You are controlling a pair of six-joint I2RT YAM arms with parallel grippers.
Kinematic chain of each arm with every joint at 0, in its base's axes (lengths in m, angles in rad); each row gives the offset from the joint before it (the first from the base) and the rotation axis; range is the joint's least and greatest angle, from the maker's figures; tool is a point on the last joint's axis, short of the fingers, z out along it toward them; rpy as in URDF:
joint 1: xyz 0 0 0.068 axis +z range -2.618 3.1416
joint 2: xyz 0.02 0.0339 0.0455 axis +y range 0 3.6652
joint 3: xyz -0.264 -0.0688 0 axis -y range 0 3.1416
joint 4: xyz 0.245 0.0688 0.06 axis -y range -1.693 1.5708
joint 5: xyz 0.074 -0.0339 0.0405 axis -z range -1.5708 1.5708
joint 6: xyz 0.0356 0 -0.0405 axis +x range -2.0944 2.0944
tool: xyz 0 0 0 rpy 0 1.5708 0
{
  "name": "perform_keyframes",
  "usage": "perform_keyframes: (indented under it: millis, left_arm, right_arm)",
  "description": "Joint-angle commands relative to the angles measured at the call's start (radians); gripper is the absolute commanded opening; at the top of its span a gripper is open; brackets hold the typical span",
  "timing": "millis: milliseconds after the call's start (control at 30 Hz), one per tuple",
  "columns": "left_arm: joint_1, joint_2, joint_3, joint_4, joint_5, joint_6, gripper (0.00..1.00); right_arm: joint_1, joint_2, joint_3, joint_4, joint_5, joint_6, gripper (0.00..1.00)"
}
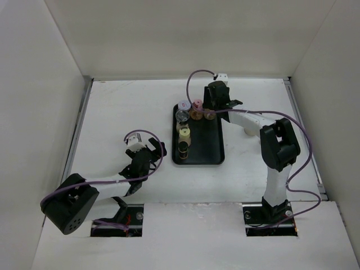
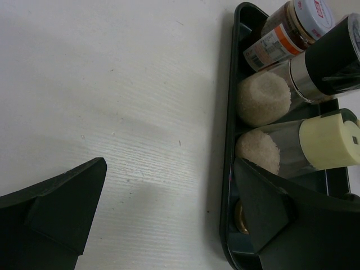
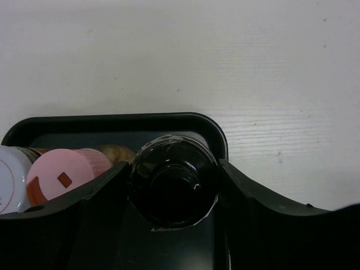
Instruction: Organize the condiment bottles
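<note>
Several condiment bottles stand in the black tray (image 1: 205, 143), along its left side and far edge. My right gripper (image 1: 212, 111) is at the tray's far right corner. In the right wrist view its fingers (image 3: 101, 194) press both sides of a dark, black-capped bottle (image 3: 173, 180) standing in that corner. A pink-capped bottle (image 3: 59, 175) stands just left of it. My left gripper (image 1: 147, 152) is open and empty over the table, left of the tray. In its wrist view a yellow-capped bottle (image 2: 329, 140), a black-capped bottle (image 2: 332, 59) and a red-labelled jar (image 2: 289, 28) stand in the tray (image 2: 228, 185).
White walls close in the table on the left, back and right. A white rounded object (image 1: 248, 131) shows partly under the right arm, right of the tray. The near right part of the tray holds no bottles.
</note>
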Motion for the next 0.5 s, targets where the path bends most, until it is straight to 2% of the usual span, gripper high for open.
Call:
perform_keyframes:
  millis: [0,133,200,333,467]
  left_arm:
    - [0.004,-0.007,0.022,0.043,0.002,-0.012,1.00]
    - [0.004,-0.020,0.019,0.043,-0.001,-0.012,1.00]
    - [0.004,-0.003,0.022,0.043,0.001,-0.012,1.00]
    - [0.006,-0.021,0.019,0.043,0.003,-0.012,1.00]
    - [0.006,-0.009,0.022,0.043,0.007,-0.012,1.00]
  right_arm:
    - [0.005,-0.016,0.033,0.079,0.033,0.003,0.58]
    - [0.007,-0.053,0.008,0.079,0.041,0.008,0.85]
    - [0.007,-0.099,-0.001,0.076,0.036,0.008,0.94]
    - [0.007,-0.233,-0.067,0.061,0.043,0.012,0.99]
    - [-0.028,-0.449,-0.258,0.070,0.116,0.020,0.99]
